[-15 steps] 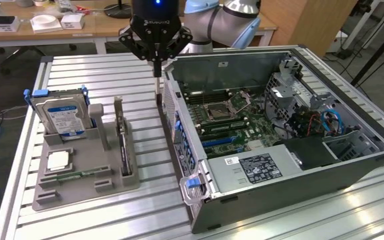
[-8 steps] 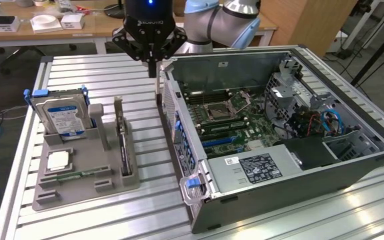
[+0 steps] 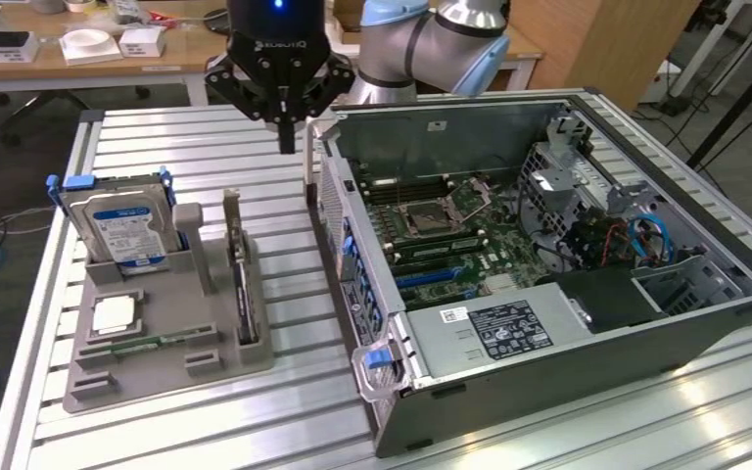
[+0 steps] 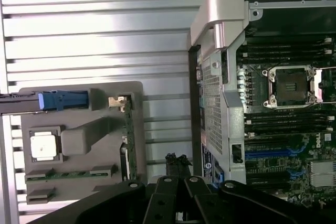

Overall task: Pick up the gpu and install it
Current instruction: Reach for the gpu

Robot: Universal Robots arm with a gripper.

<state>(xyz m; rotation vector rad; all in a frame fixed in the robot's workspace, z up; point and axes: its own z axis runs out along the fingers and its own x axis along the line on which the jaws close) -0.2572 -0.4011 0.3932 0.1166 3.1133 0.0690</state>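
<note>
Exterior view: gripper (image 3: 286,139), pressed together (holding nothing), hangs beyond the far end of the gpu (image 3: 238,282), which stands edgewise, long axis near-to-far.

Exterior view high and oblique; wrist view straight down, closer; shared grey holder (image 3: 154,364) and open computer case (image 3: 546,392).

Bare table (image 3: 301,294) lies open between the upright gpu (image 3: 240,284) and the case wall (image 3: 337,220).
</note>
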